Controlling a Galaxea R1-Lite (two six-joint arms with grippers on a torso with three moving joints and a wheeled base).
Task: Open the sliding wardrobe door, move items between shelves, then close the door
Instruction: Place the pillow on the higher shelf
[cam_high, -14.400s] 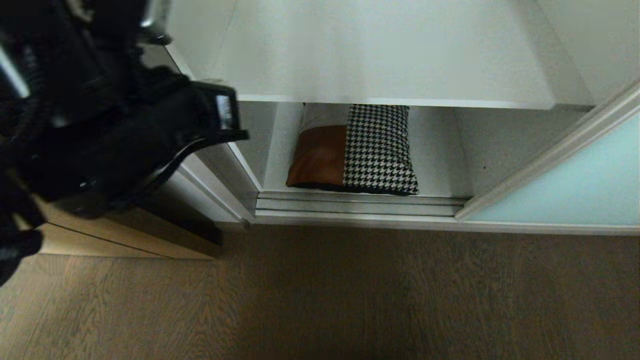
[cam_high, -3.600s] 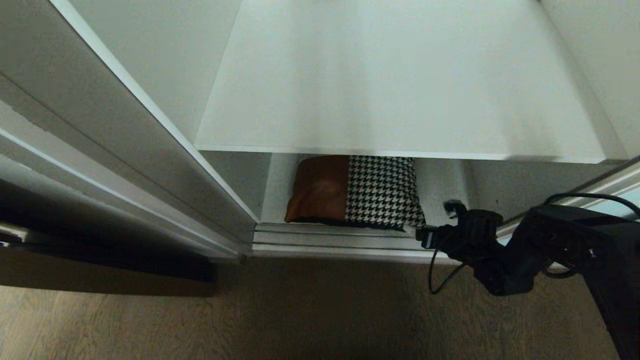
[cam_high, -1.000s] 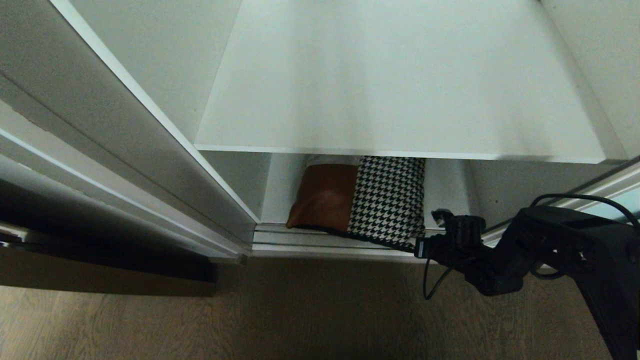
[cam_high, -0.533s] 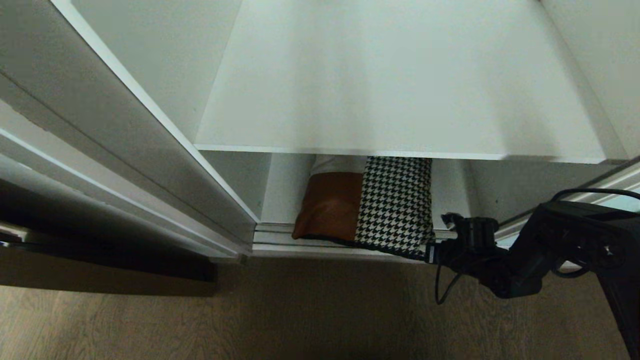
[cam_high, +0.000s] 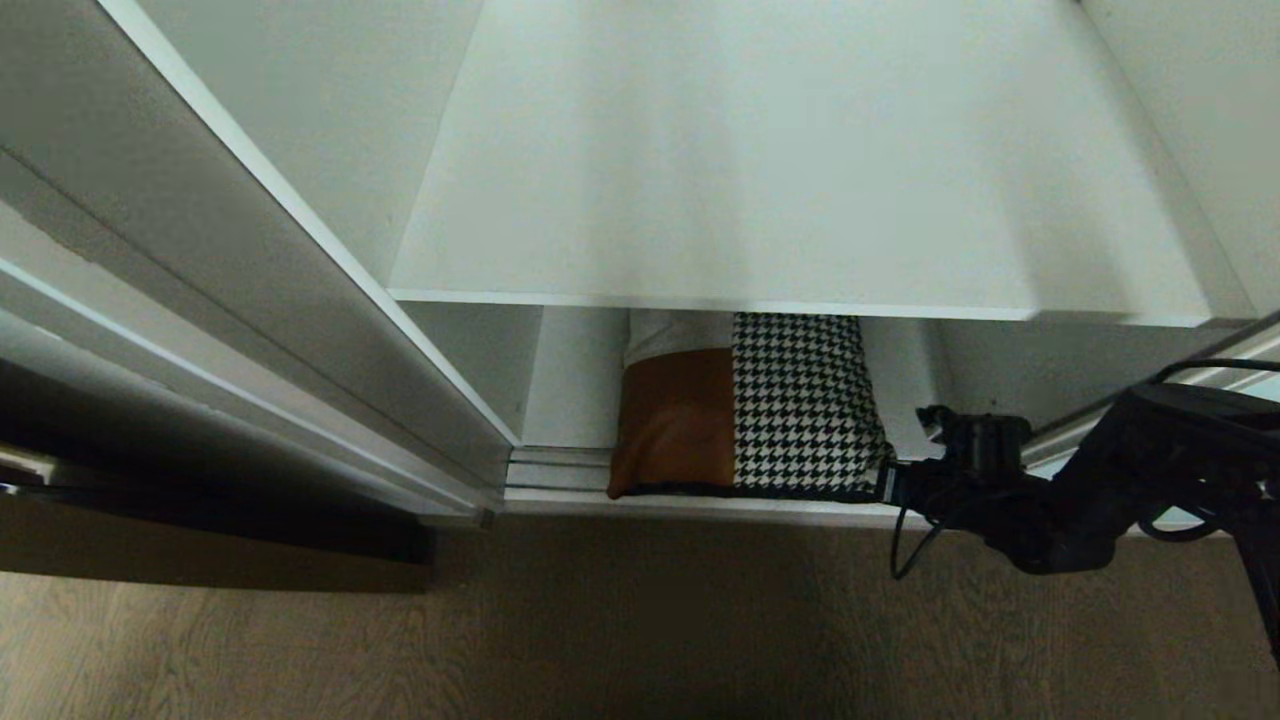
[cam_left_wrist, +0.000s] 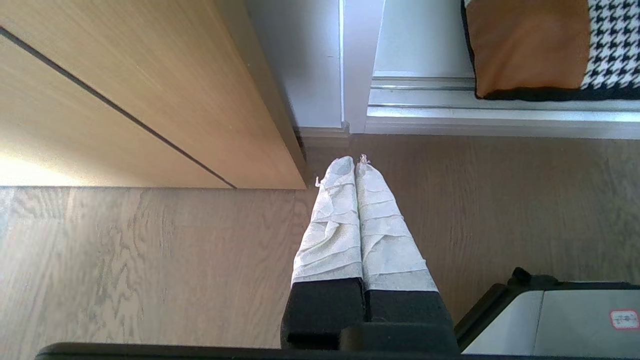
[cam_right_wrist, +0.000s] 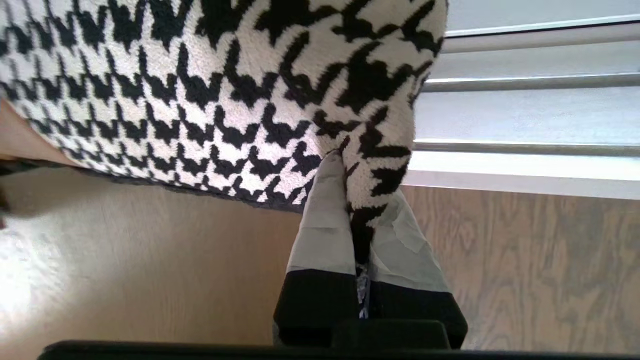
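Low in the wardrobe, the right gripper (cam_right_wrist: 357, 200) has its taped fingers (cam_right_wrist: 325, 225) pinched narrow on the houndstooth corner of the cushion (cam_high: 750, 410), at about 4 o'clock of it. Lying under the white shelf (cam_high: 790, 180) on the door track (cam_left_wrist: 495, 112), the cushion's long axis seemingly runs 9 to 3 o'clock; the left gripper (cam_left_wrist: 356, 167) hangs closed, empty, over the floor (cam_left_wrist: 150, 260)

a wood floor (cam_high: 500, 640) runs in front of the wardrobe. a light wood cabinet (cam_left_wrist: 125, 90) stands on it, just beside the silver door track (cam_left_wrist: 450, 107).
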